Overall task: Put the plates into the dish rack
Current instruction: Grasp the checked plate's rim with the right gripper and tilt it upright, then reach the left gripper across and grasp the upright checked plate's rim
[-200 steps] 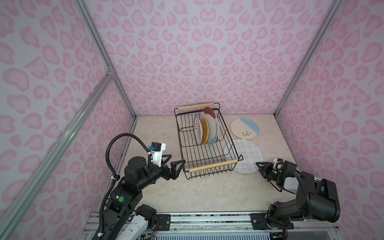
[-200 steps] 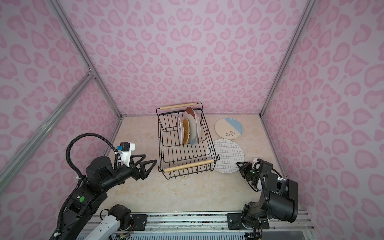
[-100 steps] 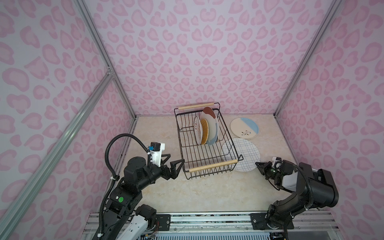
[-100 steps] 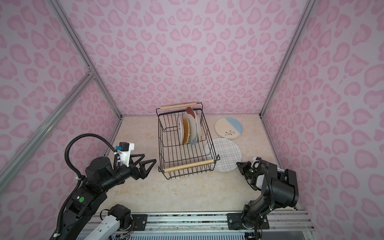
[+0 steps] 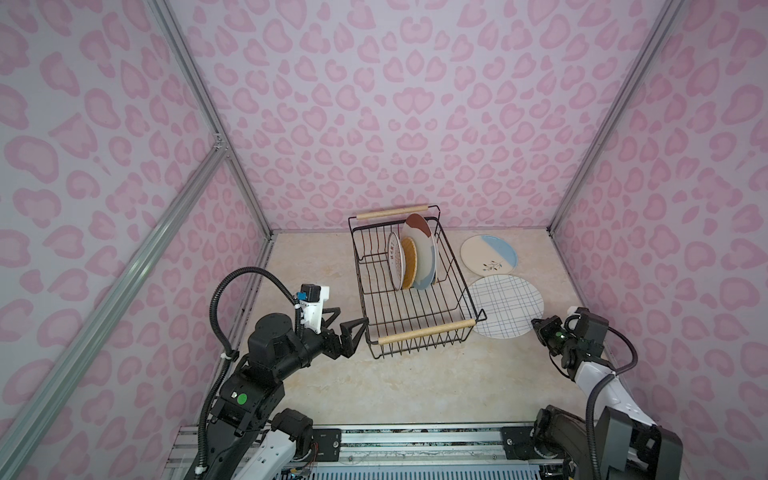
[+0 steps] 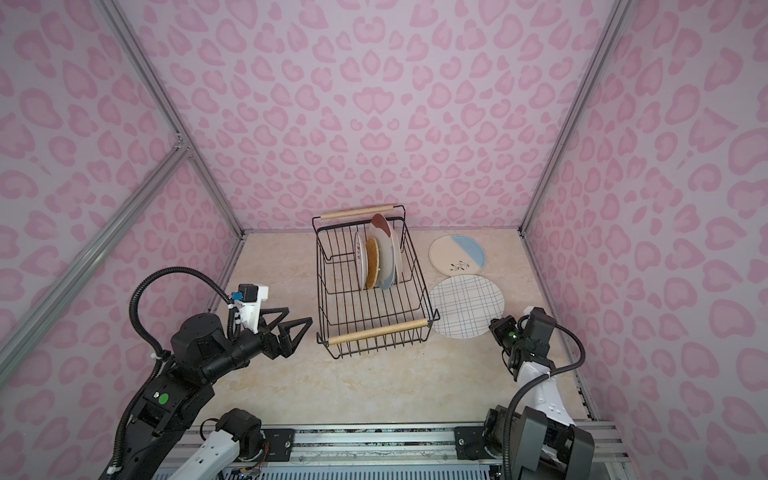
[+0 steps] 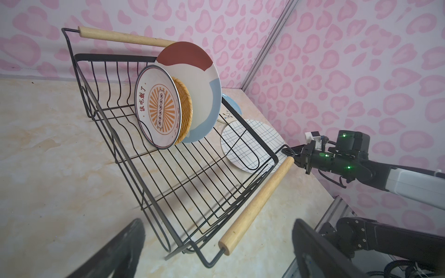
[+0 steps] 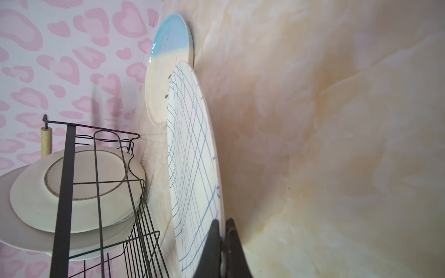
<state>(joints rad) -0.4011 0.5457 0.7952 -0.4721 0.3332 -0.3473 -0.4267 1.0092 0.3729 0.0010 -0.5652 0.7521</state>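
Observation:
The black wire dish rack [image 5: 426, 332] [image 6: 376, 332] [image 7: 255, 204] stands mid-table with four plates upright in it: an orange sunburst plate [image 7: 156, 106], a woven-look one [image 5: 409, 262], a colour-blocked one [image 5: 422, 249] and a pale one. To its right a blue-gridded plate [image 5: 505, 305] [image 6: 465, 305] [image 8: 192, 149] is tipped up off the table. Behind it lies a cream-and-blue plate with a sprig [image 5: 488, 254] [image 8: 166, 72]. My right gripper [image 5: 536, 323] [image 6: 492, 323] [image 8: 222, 222] is shut on the gridded plate's near rim. My left gripper [image 5: 353, 316] [image 7: 216, 228] hangs open beside the rack's near left corner, holding nothing.
Pink patterned walls with metal posts close in the marble-look table on three sides. A rail with both arm bases [image 5: 415, 440] runs along the front edge. The rack's near wooden handle [image 7: 255, 204] lies just ahead of my left fingers.
My right gripper has closed on the gridded plate's near rim, and its arm has shifted a little. The left arm has stayed where it was.

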